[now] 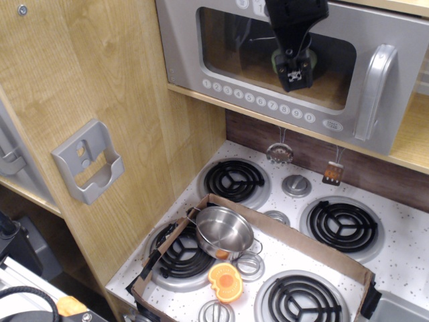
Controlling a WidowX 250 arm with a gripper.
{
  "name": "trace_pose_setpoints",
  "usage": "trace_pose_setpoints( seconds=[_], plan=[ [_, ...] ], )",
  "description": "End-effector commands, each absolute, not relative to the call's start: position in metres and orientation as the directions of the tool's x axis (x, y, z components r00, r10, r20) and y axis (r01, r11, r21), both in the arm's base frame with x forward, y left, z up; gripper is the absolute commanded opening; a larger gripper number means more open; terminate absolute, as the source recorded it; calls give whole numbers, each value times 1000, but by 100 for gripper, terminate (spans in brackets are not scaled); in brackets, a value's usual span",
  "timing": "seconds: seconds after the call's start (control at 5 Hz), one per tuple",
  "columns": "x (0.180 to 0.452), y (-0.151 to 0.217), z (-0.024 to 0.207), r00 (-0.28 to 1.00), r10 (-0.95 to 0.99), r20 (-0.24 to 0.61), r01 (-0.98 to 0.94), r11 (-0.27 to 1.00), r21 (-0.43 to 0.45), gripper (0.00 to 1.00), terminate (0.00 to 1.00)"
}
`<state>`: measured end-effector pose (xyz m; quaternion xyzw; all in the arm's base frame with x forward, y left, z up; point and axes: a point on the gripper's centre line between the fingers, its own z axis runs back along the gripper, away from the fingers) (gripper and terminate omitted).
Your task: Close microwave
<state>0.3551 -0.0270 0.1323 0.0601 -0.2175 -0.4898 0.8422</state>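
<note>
— Your claw [295,75] is against the window of the microwave [281,67], up on the far shelf; I cannot tell how wide it is.

— Door looks nearly shut — push straight in, nearer the handle [373,90].

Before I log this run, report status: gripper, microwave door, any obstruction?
Gripper against door window, jaw state unclear. Microwave door swung nearly flush with the cabinet. No obstruction visible.
</note>
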Motion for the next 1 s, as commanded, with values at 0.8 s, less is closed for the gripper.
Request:
trace_pose_setpoints(
  seconds=[0.8],
  plan=[
    [373,-45,166,340,-864,370,737,490,466,100,0]
  ],
)
